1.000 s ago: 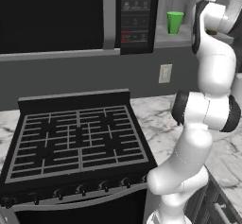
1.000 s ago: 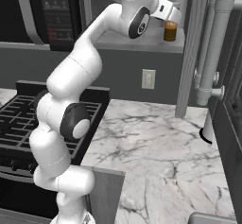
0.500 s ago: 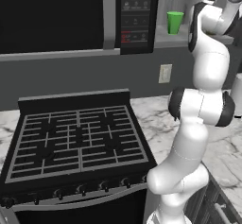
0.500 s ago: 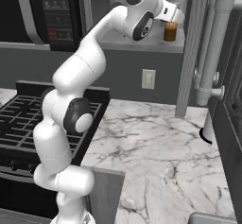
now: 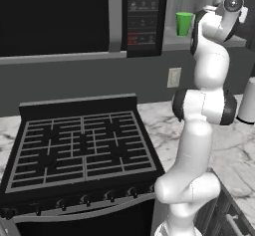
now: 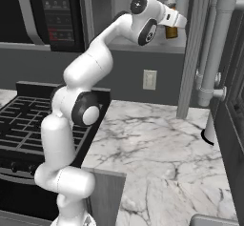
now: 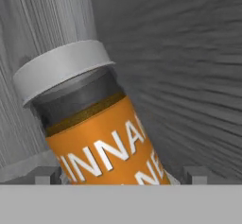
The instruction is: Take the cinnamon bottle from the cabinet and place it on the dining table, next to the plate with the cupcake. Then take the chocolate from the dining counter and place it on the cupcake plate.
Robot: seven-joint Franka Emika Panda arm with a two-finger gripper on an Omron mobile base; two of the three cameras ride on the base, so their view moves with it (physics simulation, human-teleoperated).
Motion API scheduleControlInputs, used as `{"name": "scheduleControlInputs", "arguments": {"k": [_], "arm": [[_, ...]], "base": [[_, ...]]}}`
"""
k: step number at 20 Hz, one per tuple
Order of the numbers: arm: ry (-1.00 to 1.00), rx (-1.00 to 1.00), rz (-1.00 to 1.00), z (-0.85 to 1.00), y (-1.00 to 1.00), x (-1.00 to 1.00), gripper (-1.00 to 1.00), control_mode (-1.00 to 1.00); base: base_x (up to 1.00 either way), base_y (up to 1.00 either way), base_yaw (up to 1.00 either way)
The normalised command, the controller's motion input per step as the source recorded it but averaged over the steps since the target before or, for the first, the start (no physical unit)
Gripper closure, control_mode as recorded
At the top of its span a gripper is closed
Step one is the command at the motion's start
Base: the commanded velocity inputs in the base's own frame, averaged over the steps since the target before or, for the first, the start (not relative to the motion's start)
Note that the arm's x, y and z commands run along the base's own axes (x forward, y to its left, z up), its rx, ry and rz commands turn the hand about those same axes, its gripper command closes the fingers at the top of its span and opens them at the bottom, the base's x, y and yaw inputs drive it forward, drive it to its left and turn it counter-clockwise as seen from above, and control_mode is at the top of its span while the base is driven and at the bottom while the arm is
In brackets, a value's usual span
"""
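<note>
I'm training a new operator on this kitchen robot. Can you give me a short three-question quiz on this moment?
1. True or false: the gripper has already closed on the cinnamon bottle.
2. Which thing stands on the cabinet shelf just right of the microwave in the left base view? A) a red kettle B) a green cup C) a blue bowl
3. Fill in: in the hand view, the bottle's label is coloured ____.

Key
1. False: the jaws stand open, one fingertip on each side of the bottle.
2. B
3. Orange
</note>
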Motion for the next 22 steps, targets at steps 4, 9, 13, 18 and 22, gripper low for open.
{"name": "scheduleControlInputs", "arguments": {"k": [4, 9, 13, 18, 22], "arm": [[0.0, 0.0, -0.04, 0.0, -0.35, 0.34, 1.0, -1.0], [0.0, 0.03, 0.0, 0.02, -0.25, -0.19, 1.0, -1.0], [-0.04, 0.06, 0.09, 0.12, 0.38, -1.0, 1.0, -1.0], [-0.12, 0.0, 0.06, 0.01, 0.45, -1.0, 1.0, -1.0], [-0.04, 0.0, 0.04, 0.0, 0.5, -1.0, 1.0, -1.0]], "base": [[0.0, 0.0, 0.0], [0.0, 0.0, 0.0], [0.0, 0.0, 0.0], [0.0, 0.0, 0.0], [0.0, 0.0, 0.0]]}}
